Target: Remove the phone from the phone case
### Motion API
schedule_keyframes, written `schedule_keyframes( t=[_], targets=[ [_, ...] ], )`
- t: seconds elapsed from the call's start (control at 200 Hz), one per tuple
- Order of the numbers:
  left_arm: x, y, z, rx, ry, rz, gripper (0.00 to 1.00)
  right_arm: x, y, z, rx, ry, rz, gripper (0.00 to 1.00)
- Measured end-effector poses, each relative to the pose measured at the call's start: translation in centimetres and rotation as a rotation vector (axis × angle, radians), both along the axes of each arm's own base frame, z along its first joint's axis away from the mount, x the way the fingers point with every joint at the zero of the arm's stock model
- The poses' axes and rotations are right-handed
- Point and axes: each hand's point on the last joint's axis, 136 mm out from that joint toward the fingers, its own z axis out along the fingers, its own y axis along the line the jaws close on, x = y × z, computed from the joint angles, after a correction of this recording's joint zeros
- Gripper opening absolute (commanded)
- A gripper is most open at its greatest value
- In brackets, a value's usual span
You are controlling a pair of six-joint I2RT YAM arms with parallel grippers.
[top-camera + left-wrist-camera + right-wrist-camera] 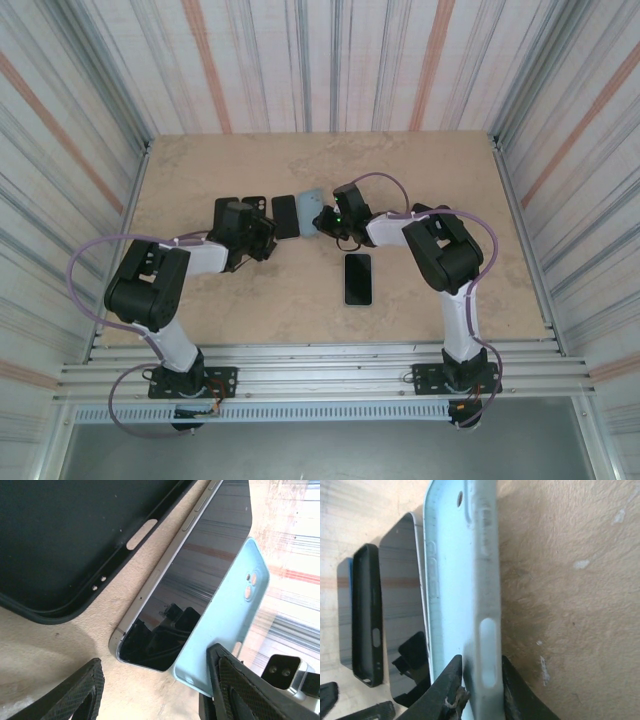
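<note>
The light blue phone case (465, 580) stands on its long edge, empty side facing the phone (405, 605). That phone lies flat on the table, screen up, with a silver edge (190, 580). My right gripper (482, 690) is slightly open around the case's side wall, one finger inside and one outside. In the left wrist view the blue case (225, 625) leans over the phone's right edge. My left gripper (155, 695) is open just short of the phone's near corner, and its right finger (250, 690) is short of the case's lower corner. From above, the left gripper (262, 240) and right gripper (322, 222) flank the phone (286, 216).
An empty black case (65, 540) lies to the left of the phone, with another dark item (227, 207) beside it. A second phone (358, 278) lies screen up nearer the arm bases. Striped walls (560, 120) ring the table.
</note>
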Motion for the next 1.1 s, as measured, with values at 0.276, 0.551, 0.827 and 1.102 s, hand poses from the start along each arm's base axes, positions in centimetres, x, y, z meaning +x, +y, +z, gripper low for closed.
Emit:
schedule_keyframes(
  t=[0.276, 0.551, 0.827, 1.102],
  targets=[
    [0.5, -0.6, -0.3, -0.022, -0.003, -0.016, 0.65, 0.2, -0.1, 0.3, -0.055, -0.013, 0.042, 0.37],
    [0.8, -0.7, -0.3, -0.026, -0.009, -0.015, 0.65, 0.3, -0.5, 0.4, -0.122, -0.023, 0.090, 0.43],
    [0.9, -0.5, -0.4, -0.023, -0.009, -0.007, 0.65, 0.3, -0.7, 0.4, -0.148, -0.041, 0.121, 0.47],
    [1.2, 0.2, -0.4, -0.017, -0.008, 0.004, 0.65, 0.3, -0.7, 0.5, -0.166, -0.050, 0.139, 0.50]
  ],
)
